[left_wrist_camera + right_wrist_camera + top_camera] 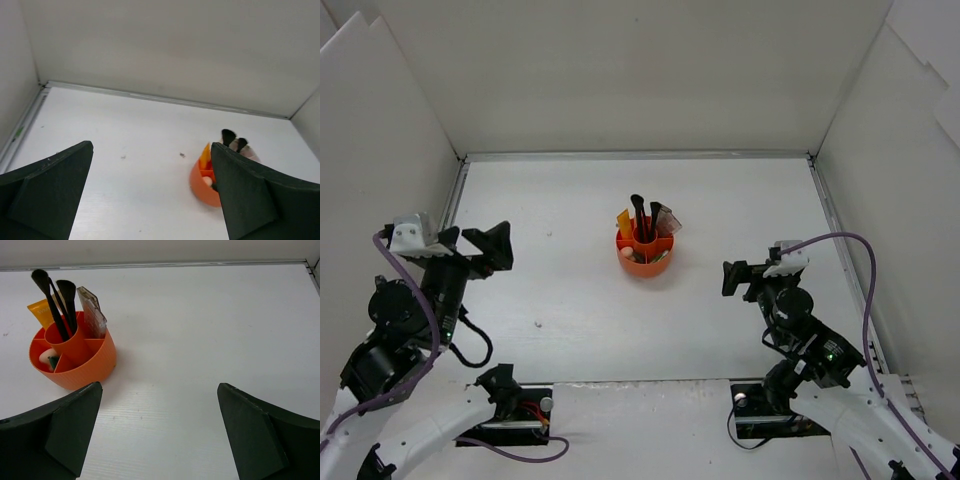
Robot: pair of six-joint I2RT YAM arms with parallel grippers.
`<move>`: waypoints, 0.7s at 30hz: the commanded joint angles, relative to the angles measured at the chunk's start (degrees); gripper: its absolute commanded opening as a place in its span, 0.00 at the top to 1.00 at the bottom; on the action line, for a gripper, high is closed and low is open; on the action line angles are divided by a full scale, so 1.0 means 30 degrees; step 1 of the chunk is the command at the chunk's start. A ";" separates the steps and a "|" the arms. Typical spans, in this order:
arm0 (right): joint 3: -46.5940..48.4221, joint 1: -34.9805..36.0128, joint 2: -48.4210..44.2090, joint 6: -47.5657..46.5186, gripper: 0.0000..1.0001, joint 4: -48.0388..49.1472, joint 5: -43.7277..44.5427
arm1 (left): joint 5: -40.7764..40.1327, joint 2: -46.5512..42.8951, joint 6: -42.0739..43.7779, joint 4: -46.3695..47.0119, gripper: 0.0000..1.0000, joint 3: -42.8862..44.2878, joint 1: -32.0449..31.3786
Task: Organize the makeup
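In the overhead view your left pincer [475, 242], at the left edge, stands with jaws wide apart and empty. The makeup is well off to its right at mid-frame, in the orange holder [645, 264] on the bench [570, 300]. Two black brushes [57, 305] stand upright in the centre cup, with the orange tube [39, 311], clear-lidded palette [92, 310] and beige sponge [47, 356] in the outer compartments. At the lower right your right pincer [748, 276] is also spread wide, holding nothing.
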 commanded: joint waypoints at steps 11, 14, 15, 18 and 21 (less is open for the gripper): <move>0.0203 0.0121 0.0075 0.0557 0.02 0.0343 0.2389 | -0.2565 -0.3227 0.3235 -0.0269 0.00 -0.3959 0.0268; 0.0290 0.0150 0.0427 0.0586 0.02 0.0315 0.2477 | -0.2474 -0.2730 0.3060 -0.0533 0.00 -0.3814 0.0268; 0.0291 0.0151 0.0485 0.0586 0.02 0.0373 0.2448 | -0.2649 -0.2583 0.3147 -0.0446 0.01 -0.3871 0.0268; 0.0291 0.0180 0.0457 0.0644 0.02 0.0344 0.2652 | -0.3118 -0.1997 0.3120 -0.0474 0.01 -0.3843 0.0268; 0.0291 0.0151 0.0515 0.0645 0.02 0.0402 0.2741 | -0.2885 -0.1529 0.2973 -0.0562 0.01 -0.3843 0.0268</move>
